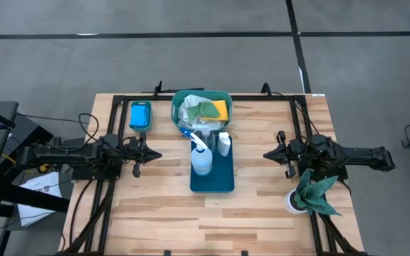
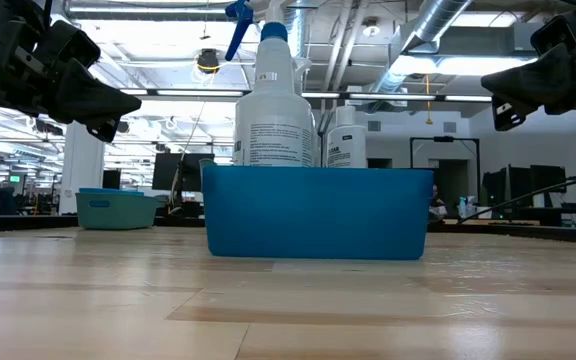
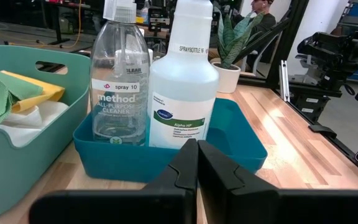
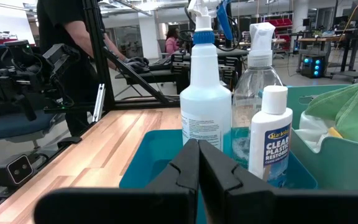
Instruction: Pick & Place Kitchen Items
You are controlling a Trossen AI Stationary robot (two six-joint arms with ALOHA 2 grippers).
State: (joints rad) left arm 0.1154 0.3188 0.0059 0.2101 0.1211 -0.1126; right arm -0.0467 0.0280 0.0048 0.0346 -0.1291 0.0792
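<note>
Two shut hands [image 1: 152,154] [image 1: 267,153] flanking tray [image 1: 223,181]

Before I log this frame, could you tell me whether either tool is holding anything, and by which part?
Nothing is held. The left tool and the right tool are both shut on nothing, hanging either side of the blue tray with its bottles.

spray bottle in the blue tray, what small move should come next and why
Probably open the left gripper and ease it toward the spray bottle. Both grippers are shut and hold nothing, hovering either side of the blue tray. The bottle stands upright on the tray's left side, nearer the left arm; the right gripper waits opposite.
</note>
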